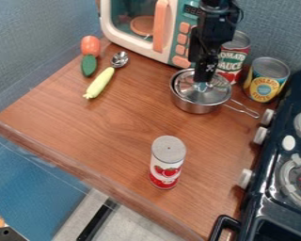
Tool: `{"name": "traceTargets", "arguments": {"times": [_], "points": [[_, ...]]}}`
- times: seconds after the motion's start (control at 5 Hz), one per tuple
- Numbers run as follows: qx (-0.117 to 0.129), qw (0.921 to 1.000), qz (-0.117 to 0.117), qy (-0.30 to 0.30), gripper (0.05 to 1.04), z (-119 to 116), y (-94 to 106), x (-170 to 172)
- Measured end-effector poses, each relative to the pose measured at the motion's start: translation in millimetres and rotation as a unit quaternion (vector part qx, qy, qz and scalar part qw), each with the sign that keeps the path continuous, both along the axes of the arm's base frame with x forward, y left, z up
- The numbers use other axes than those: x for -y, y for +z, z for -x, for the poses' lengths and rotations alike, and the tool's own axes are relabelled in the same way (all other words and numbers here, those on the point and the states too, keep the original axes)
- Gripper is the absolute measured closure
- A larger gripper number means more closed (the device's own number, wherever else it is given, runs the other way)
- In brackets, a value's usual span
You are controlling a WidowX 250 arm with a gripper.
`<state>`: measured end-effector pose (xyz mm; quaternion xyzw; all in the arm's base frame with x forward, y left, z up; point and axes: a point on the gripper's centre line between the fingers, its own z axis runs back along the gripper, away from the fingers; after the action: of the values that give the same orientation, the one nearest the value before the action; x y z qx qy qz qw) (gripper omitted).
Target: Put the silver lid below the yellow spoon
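Nearest is one black stove (264,207), with two rings in sight, by the right side of the counter (115,136). One silver lid (217,95) is at the top of one silver pot (192,106), near the back. One black gripper (204,83) is right over its small knob, likely because the knob is the best part to hold. I cannot tell if it has hold of it or not. The pot's long handle (241,111) points to the stove.

Near the lid are two cans, one tomato can (232,62) and one pineapple can (266,84). One more red and white can (168,159) stands in front, so there are three. Maybe they are there to make it look like a kitchen.

One toy oven (140,23) is at the back. Well off to the left lies one yellow spoon (101,83), beside one green toy (88,65) and one orange toy (90,45). The bare wood below the spoon looks like the lid's spot.
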<state>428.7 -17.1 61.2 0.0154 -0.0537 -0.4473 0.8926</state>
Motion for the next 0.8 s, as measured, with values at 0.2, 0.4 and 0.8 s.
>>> {"name": "traceTargets", "arguments": {"times": [0.2,0.4,0.8], "points": [[-0.009,1.0000,-0.002,-0.001,0.084,-4,-8.1,0],[-0.019,0.9998,-0.003,-0.007,0.084,-5,-15.6,0],[-0.032,0.9991,-0.004,-0.026,0.141,-14,-31.6,8]]}}
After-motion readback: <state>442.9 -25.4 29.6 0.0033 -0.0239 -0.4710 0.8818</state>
